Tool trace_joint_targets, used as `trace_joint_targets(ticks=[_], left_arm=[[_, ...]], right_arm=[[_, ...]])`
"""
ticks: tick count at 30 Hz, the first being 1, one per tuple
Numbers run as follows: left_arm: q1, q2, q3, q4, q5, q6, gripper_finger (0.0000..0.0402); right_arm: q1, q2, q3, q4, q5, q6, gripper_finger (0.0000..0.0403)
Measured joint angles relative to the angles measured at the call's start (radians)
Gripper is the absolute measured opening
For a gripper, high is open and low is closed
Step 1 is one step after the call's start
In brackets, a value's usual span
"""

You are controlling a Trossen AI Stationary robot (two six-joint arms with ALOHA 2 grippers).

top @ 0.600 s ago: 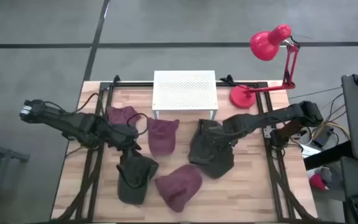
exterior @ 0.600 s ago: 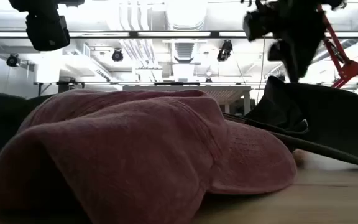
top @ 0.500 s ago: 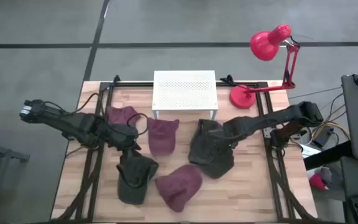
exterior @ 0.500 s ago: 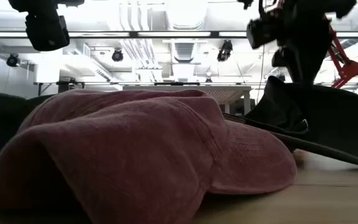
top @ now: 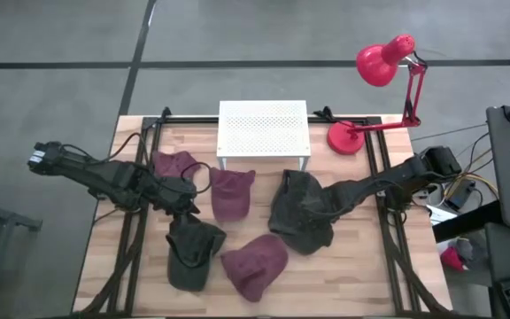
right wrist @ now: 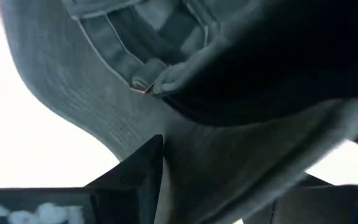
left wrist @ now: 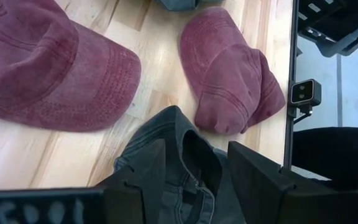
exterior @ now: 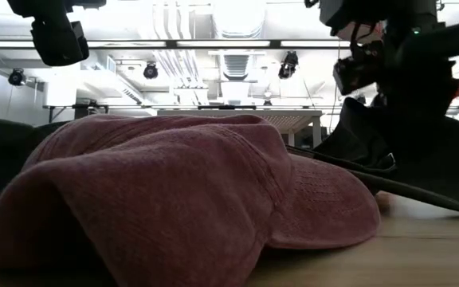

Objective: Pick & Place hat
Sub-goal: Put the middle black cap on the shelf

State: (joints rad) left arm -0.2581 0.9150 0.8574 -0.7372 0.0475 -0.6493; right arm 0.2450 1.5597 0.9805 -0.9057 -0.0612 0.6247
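1. The left gripper (top: pixel 184 197) sits just above the dark grey cap (top: pixel 189 252) on the table's near-left side; in the wrist view its fingers (left wrist: pixel 143 175) are spread apart with cap fabric between them.
2. The right gripper (top: pixel 312 208) is right up against the other dark cap (top: pixel 297 214); fabric runs between its fingers (right wrist: pixel 143 167), but whether they pinch it can't be told.
3. Three maroon caps (top: pixel 255 263) lie around, near the white perforated stand (top: pixel 263 130) and the red desk lamp (top: pixel 381 64).
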Motion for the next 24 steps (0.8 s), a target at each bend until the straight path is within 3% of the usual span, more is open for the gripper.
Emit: trace_joint_targets(ticks=[15, 18, 22, 24], left_arm=[[0.001, 0.001, -0.048, 0.004, 0.000, 0.009, 0.0168], [0.001, 0.001, -0.070, 0.003, 0.001, -0.021, 0.0168], [0.000, 0.001, -0.094, 0.004, 0.001, -0.038, 0.0168], [0.000, 0.001, -0.103, 0.005, 0.001, -0.039, 0.0168]], right_arm=[[0.028, 0.000, -0.019, 0.049, -0.022, 0.014, 0.0155], [0.028, 0.000, -0.023, 0.059, -0.077, 0.016, 0.0116], [0.027, 0.000, -0.025, 0.061, -0.123, 0.015, 0.0028], [0.027, 0.000, -0.019, 0.063, -0.143, 0.016, 0.0018]])
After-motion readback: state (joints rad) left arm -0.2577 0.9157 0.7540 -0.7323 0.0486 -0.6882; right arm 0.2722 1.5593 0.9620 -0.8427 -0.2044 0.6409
